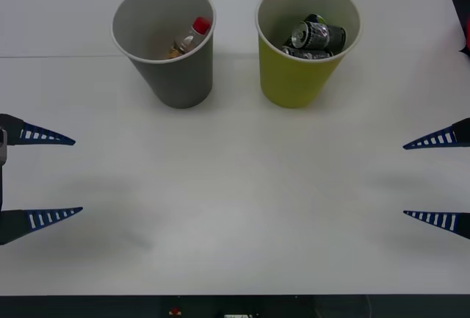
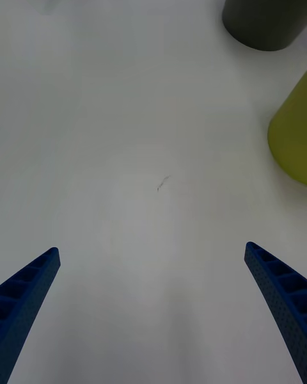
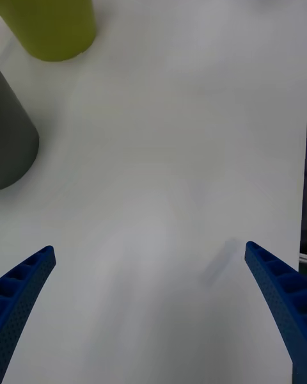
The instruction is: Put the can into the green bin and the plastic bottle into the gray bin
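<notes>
Front view: can [image 1: 318, 36] in green bin [image 1: 299, 76], far from both wide-open claws [image 1: 433, 178].

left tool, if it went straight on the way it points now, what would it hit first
Probably nothing on the table: the left tool, open, points across bare surface toward the right tool, itself open opposite. Both bins stand off that line.

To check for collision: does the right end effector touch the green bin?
Apart. The front view shows bare table between the open right end effector and the green bin.
</notes>
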